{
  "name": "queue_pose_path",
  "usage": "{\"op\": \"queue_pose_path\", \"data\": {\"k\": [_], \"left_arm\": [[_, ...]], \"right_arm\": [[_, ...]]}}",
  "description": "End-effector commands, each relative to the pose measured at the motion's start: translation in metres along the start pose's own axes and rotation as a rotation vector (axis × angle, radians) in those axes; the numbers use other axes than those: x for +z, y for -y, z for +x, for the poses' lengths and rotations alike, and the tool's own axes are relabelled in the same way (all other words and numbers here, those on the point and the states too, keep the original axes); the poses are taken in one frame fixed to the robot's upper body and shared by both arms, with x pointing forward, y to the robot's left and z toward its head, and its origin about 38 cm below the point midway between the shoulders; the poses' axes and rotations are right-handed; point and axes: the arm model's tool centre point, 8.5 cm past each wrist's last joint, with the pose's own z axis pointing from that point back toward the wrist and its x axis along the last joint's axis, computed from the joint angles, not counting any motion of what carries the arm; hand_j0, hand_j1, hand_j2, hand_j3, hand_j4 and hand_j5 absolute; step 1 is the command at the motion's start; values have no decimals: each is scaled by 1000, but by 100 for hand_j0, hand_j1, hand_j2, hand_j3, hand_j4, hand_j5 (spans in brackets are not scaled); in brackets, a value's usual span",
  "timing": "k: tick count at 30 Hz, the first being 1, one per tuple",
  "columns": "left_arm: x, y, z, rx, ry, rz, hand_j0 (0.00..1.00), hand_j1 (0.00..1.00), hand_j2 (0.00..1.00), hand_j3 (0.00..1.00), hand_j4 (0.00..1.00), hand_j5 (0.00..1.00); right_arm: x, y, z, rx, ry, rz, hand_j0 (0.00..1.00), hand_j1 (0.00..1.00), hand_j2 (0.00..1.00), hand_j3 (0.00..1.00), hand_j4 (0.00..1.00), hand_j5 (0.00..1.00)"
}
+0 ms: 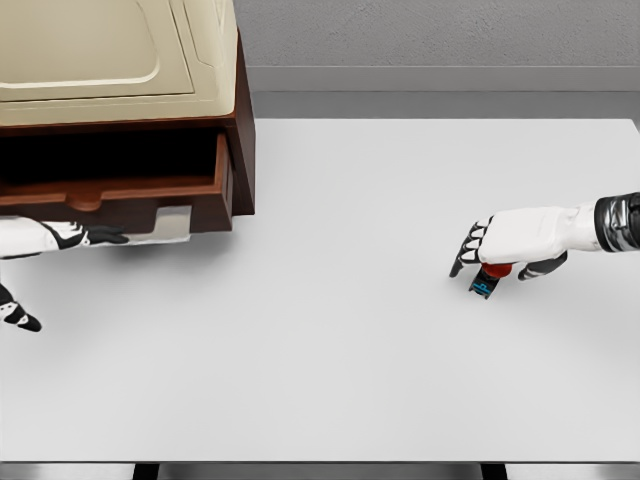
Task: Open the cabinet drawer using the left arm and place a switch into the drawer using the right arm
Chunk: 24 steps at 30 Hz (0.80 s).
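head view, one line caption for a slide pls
Drawer pulled open by the left hand; right hand closes on the switch on the table.

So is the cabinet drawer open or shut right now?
Open. The drawer is pulled out past the cabinet front, showing a dark interior, with the left hand just under its front.

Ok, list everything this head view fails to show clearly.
- Switch: mostly covered by the right hand; only a red and dark bit shows, so the grip is unclear.
- Drawer: its inside is dark shadow, contents unreadable, and the left edge cuts it off.
- Left hand: partly under the drawer front and cut by the left edge; finger state uncertain.
- Cabinet: top and left side cropped by the frame.
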Motion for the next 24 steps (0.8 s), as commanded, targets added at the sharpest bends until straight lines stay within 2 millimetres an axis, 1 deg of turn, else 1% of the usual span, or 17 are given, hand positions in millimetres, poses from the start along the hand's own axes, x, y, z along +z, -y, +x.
{"op": "queue_pose_path", "data": {"k": [1,4,7,9,10,13,16,19,21,24], "left_arm": [[-15,35,8,66,131,-68,100,100,100,100,100,100],[-12,40,6,77,119,-80,100,100,100,100,100,100],[-11,39,5,76,115,-81,100,100,100,100,100,100],[-9,39,5,77,109,-81,100,100,100,100,100,100],[-8,39,5,82,110,-78,100,100,100,100,100,100],[-4,42,4,101,103,-80,100,100,100,100,100,100],[-3,41,4,103,101,-79,100,100,100,100,100,100],[1,37,5,108,98,-64,100,100,100,100,100,100],[4,33,5,115,99,-49,100,100,100,100,100,100],[7,29,6,118,99,-35,100,100,100,100,100,100]], "right_arm": [[1,-1,-1,-6,-5,0,85,85,85,85,85,85],[1,1,-1,-3,-4,-4,84,84,84,84,84,84],[1,0,-1,-4,-3,-3,78,78,78,78,78,78],[1,1,-1,-3,-4,-4,76,76,76,76,76,76],[1,0,-1,-4,-3,-3,72,72,72,72,72,72],[1,0,-1,-5,-4,-2,68,68,68,68,68,68],[2,0,-1,-5,-6,-2,67,67,67,67,67,67],[3,0,-2,-5,-9,-3,64,64,64,64,64,64],[3,0,-2,-6,-10,-3,59,59,59,59,59,59],[3,0,-2,-7,-9,-4,58,58,58,58,58,58]]}}
